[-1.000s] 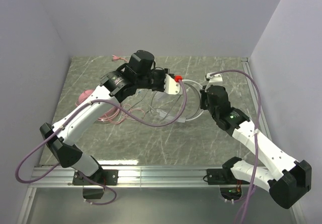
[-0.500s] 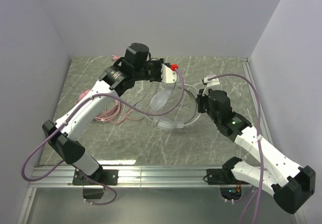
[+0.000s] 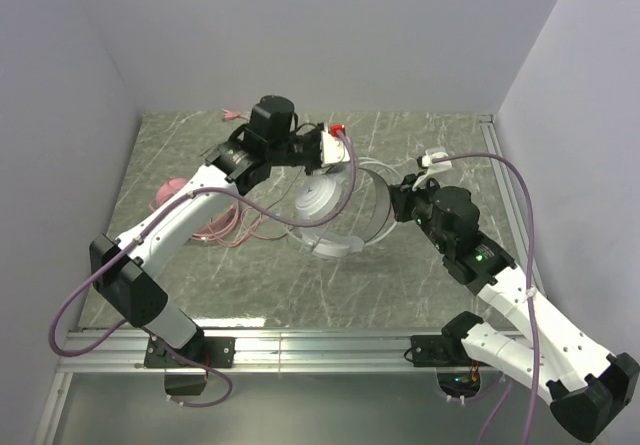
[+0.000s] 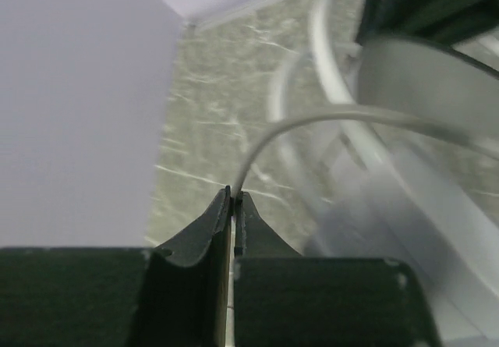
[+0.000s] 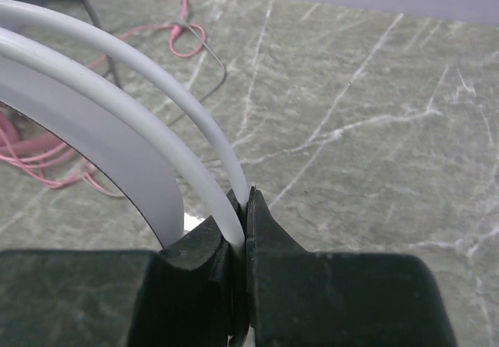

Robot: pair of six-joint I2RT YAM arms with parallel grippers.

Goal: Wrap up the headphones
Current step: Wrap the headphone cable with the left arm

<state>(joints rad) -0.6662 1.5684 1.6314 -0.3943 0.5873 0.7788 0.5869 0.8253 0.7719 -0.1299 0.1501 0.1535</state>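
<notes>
Top external view: we see the white-grey headset [image 3: 335, 245] held between the arms. The right gripper [image 5: 243, 199] is clamped tight on its headband [image 5: 117, 144]. The left gripper [image 4: 234, 195] pinches the thin cord [image 4: 351, 113], which arcs rightward from the pinch toward the headset, so the left arm lies nearer. The pink headset [image 3: 172, 190] rests on the table [image 3: 450, 265], far left.

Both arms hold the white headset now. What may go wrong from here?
1. The left tool pinches the thin cord only at its very tips; a pull may slip it out or strain it.
2. The right tool grips both thin headband wires of the white-grey headphones, so they may swing or slip.
3. The loose pink cord lies close by and could tangle.
</notes>
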